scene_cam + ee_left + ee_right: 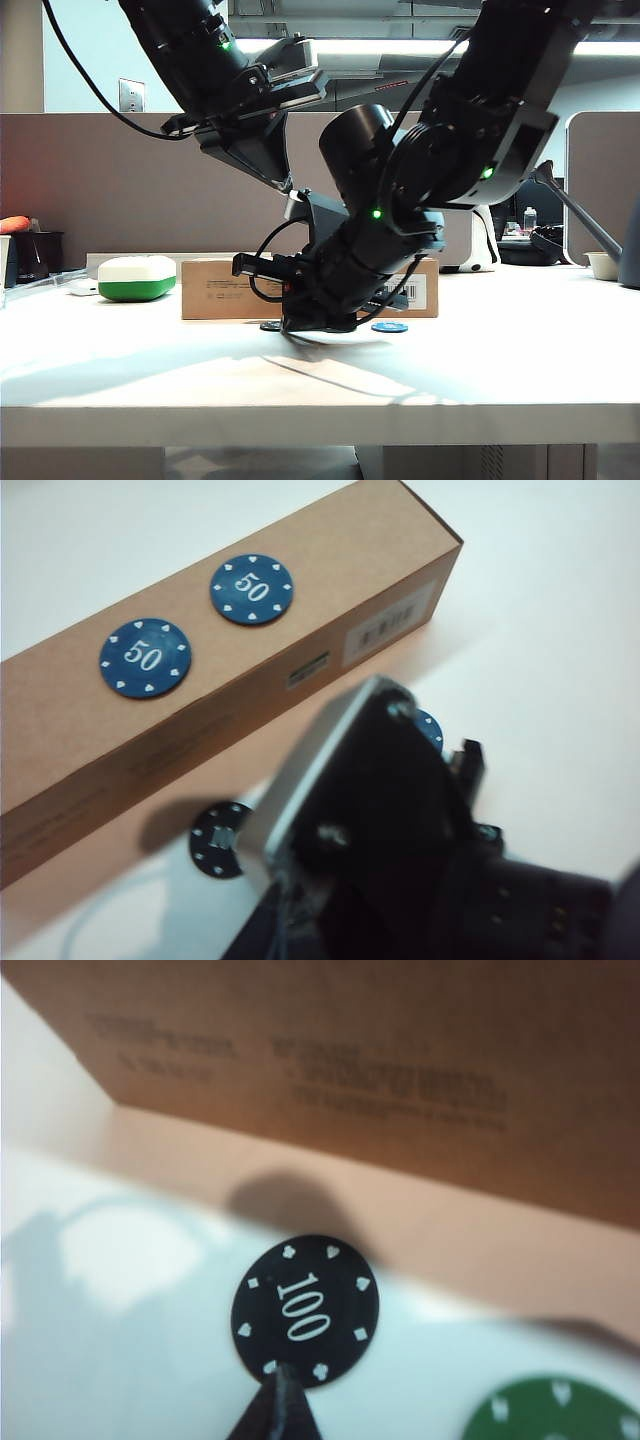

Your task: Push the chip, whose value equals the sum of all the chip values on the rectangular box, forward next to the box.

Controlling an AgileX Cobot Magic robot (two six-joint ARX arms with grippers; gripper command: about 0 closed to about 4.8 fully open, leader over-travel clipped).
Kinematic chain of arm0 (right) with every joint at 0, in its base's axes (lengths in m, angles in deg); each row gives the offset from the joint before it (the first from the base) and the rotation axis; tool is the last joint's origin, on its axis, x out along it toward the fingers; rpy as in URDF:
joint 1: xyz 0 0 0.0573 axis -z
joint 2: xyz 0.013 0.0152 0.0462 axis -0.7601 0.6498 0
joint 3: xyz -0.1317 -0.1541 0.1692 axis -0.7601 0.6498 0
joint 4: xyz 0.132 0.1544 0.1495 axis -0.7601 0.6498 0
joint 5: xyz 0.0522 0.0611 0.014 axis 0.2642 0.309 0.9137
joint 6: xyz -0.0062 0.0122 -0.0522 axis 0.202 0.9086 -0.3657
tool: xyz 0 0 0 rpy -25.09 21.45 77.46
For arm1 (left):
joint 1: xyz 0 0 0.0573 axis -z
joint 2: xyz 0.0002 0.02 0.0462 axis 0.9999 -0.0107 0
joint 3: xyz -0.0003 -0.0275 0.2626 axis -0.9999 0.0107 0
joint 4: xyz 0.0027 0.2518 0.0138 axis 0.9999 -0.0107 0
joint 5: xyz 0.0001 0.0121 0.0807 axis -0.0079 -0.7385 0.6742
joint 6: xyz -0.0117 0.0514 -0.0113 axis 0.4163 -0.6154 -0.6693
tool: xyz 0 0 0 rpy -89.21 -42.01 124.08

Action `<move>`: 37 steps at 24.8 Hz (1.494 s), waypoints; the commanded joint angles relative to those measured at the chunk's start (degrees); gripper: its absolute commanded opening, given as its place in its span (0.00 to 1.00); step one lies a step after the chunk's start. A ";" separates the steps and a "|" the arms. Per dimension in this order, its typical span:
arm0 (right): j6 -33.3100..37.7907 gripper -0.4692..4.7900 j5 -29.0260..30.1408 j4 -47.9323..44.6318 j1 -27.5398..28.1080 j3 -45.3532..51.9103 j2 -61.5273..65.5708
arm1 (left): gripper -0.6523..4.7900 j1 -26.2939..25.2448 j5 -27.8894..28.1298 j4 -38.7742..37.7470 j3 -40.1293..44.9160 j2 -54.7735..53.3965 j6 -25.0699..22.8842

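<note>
Two blue chips (145,657) lie on the box (90,735); the right claw (280,1400), pinched narrow, touches the black chip (305,1310) on the counter (500,360), while the left claw (290,185) hangs above, its opening hidden.

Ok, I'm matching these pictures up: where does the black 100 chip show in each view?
Exterior: black chip lies on the table at the box's foot, beneath the right arm; the left gripper is raised above.
Left wrist: chip beside the box's long side, partly hidden.
Right wrist: chip at the right gripper's closed tips.
Shared landmark: the box.

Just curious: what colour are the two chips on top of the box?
Dark blue chips, white "50"; left wrist view.
</note>
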State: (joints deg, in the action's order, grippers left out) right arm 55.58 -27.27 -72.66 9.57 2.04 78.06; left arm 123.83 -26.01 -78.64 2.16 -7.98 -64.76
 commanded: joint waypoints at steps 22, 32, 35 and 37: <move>1.44 0.08 -1.27 3.45 -0.37 -1.38 2.21 | 0.11 0.13 -0.31 0.37 -0.04 0.15 -0.20; 1.75 0.08 0.55 -0.70 -0.42 -1.40 3.52 | 0.11 0.13 -0.31 0.37 -0.04 0.15 -0.20; 2.78 0.08 4.20 -0.61 -0.42 -1.70 4.46 | 0.11 0.13 -0.31 0.37 -0.04 0.15 -0.20; 3.04 0.08 4.24 -0.83 -0.57 -1.73 4.70 | 0.11 0.13 -0.31 0.37 -0.04 0.15 -0.20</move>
State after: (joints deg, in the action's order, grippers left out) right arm 58.16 -23.66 -77.82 9.29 -0.26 81.73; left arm 123.85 -26.10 -78.66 2.16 -7.98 -64.78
